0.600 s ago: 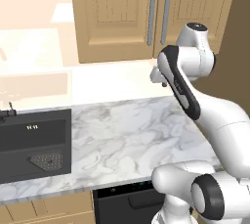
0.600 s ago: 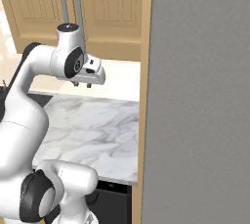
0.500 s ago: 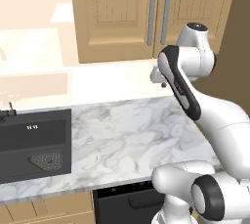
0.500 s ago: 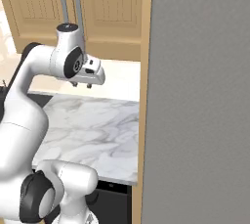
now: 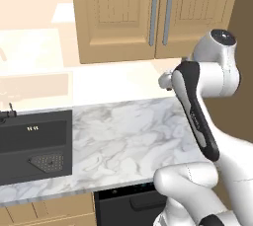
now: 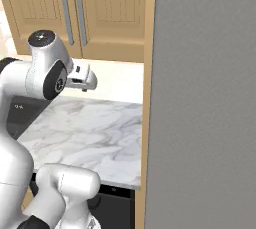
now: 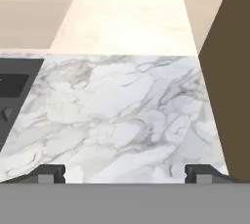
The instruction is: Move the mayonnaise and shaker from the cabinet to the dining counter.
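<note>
Arm has moved from half-second earlier: gripper (image 7: pixel 125 171) still above marble counter (image 7: pixel 117 115), fingers wide apart, empty. Cabinet (image 5: pixel 153 15) doors shut; mayonnaise, shaker presumably inside. Door-opening step not yet begun.

I see a white, grey-veined marble worktop (image 5: pixel 123 141) running along a cream wall (image 5: pixel 113 84). A black sink (image 5: pixel 34 138) is set into its left end, and a tall light-wood panel (image 6: pixel 146 88) stands at its right edge. A dark appliance front (image 5: pixel 131 203) sits beneath the front edge.
</note>
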